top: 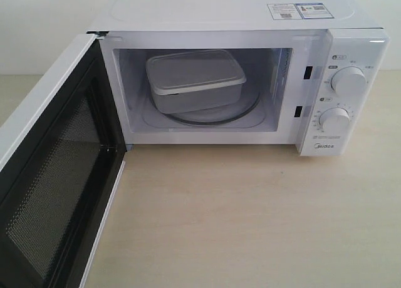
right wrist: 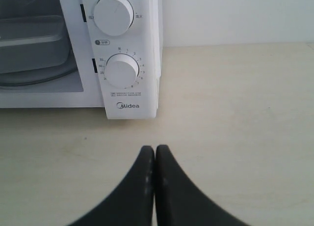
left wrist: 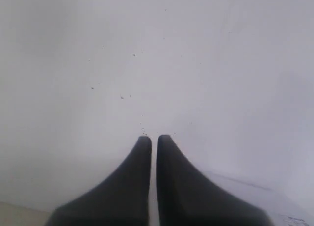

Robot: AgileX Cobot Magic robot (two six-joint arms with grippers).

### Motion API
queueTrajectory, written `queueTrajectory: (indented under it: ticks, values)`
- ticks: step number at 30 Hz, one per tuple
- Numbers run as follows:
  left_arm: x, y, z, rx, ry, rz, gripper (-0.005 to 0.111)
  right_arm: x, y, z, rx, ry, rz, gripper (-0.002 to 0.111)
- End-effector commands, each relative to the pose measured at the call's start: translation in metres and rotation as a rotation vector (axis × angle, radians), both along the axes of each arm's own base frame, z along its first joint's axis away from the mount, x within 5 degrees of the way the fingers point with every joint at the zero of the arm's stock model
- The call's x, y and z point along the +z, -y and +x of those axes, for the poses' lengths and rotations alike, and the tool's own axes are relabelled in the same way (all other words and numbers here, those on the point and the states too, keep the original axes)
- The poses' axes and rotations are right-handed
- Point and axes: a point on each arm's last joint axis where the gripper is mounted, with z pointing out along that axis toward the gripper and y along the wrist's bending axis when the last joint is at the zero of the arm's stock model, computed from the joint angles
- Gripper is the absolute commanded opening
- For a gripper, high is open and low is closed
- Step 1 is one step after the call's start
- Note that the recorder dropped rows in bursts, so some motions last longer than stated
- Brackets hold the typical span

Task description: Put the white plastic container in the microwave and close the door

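The white plastic container (top: 195,80) sits with its lid on inside the microwave (top: 250,12), resting on the glass turntable (top: 241,111). The door (top: 50,175) stands wide open, swung out to the left, its black mesh inner face showing. Neither gripper appears in the exterior view. In the left wrist view my left gripper (left wrist: 153,137) is shut and empty, facing a plain white speckled wall (left wrist: 157,64). My right gripper (right wrist: 155,148) is shut and empty over the table, pointing at the microwave's dial panel (right wrist: 128,105); the container (right wrist: 29,49) shows at that view's edge.
Two round dials (top: 349,81) (top: 334,120) sit on the microwave's right panel. The light wooden table (top: 250,219) stretches in front of the microwave. A white wall (right wrist: 235,14) stands behind it.
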Motion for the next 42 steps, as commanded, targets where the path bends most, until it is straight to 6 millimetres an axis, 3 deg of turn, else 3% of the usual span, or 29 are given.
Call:
queueTrajectory:
  ticks: [1,5,11,17,23,25,30,36,42]
  values:
    - [0.006,0.003,-0.005,-0.045,0.009,-0.043,0.004,0.001,0.000,0.000,-0.002,0.013,0.002,0.000]
    - [0.004,0.007,0.013,-0.087,-0.125,-0.075,0.004,0.000,0.000,0.000,-0.001,0.007,0.004,0.000]
    - [-0.011,0.010,0.078,-0.078,-0.647,0.121,0.004,0.000,0.000,0.000,-0.001,0.007,0.004,0.000]
    - [-0.014,0.013,0.125,-0.130,-0.889,0.267,0.004,0.000,0.000,0.000,-0.001,0.007,0.004,0.000]
    - [-0.043,0.026,0.169,-0.379,-1.176,0.465,0.004,0.000,0.000,0.000,-0.001,0.007,0.004,0.000]
    - [-0.051,0.031,0.181,-0.446,-1.239,0.440,0.004,0.000,0.000,0.000,-0.001,0.007,0.004,0.000]
    - [-0.060,0.037,0.195,-0.536,-1.277,0.446,0.004,0.000,0.000,0.000,-0.001,0.007,0.004,0.000]
    - [-0.055,0.054,0.191,-0.780,-1.164,0.479,0.004,0.000,0.000,0.000,-0.002,0.007,0.002,0.000]
    - [-0.053,0.058,0.191,-0.818,-1.136,0.452,0.004,0.000,0.000,0.000,-0.002,0.007,0.002,0.000]
